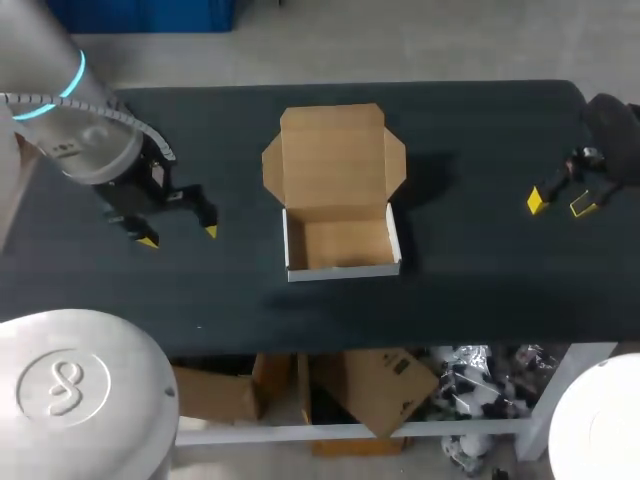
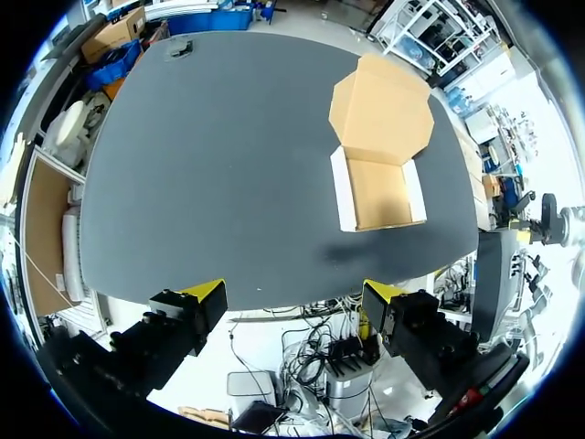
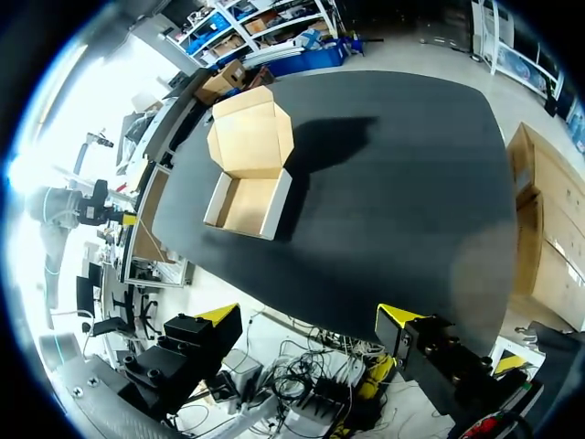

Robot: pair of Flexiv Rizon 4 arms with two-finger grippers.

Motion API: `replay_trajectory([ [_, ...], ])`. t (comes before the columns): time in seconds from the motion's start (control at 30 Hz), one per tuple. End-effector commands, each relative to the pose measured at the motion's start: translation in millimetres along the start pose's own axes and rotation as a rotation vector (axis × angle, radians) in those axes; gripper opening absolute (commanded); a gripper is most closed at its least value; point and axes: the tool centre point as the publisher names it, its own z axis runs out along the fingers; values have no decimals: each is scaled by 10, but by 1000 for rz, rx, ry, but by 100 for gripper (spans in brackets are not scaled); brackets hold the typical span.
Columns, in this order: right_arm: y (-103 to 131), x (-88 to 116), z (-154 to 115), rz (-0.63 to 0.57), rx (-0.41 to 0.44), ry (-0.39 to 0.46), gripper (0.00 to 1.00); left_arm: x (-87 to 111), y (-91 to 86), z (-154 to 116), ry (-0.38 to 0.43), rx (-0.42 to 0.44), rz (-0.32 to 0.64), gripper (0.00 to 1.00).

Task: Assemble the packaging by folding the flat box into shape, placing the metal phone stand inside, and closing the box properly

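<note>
A brown cardboard box (image 1: 340, 243) stands folded into shape in the middle of the black table (image 1: 470, 290), its lid (image 1: 333, 155) laid open towards the far edge and its inside bare. No metal phone stand shows in any view. My left gripper (image 1: 178, 236) hangs open over the table's left part, well apart from the box. My right gripper (image 1: 561, 205) hangs open near the right end. From the left wrist the box (image 2: 379, 192) lies far ahead of the open gripper (image 2: 294, 297). From the right wrist the box (image 3: 247, 203) also lies far ahead of the open gripper (image 3: 309, 318).
Cardboard boxes (image 1: 375, 388) sit on the shelf under the table's front edge. The table's surface around the folded box is bare black on both sides.
</note>
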Motion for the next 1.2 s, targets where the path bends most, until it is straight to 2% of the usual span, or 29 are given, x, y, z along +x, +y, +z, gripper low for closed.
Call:
replay_trajectory([
  [0.03,-4,7,-22,1,4,0,100,-54,-156,173,-7,-31,-4,100],
  [0.27,-4,7,-22,1,4,0,100,-237,-305,420,-24,-42,-18,100],
  [0.4,-4,7,-22,1,4,0,100,-360,-398,572,-69,-41,-39,100],
  [0.53,-4,7,-22,1,4,0,100,-503,-519,701,-78,-51,-53,100],
  [1.2,-4,7,-22,1,4,0,100,-1075,-1104,1143,-122,-93,-105,100],
])
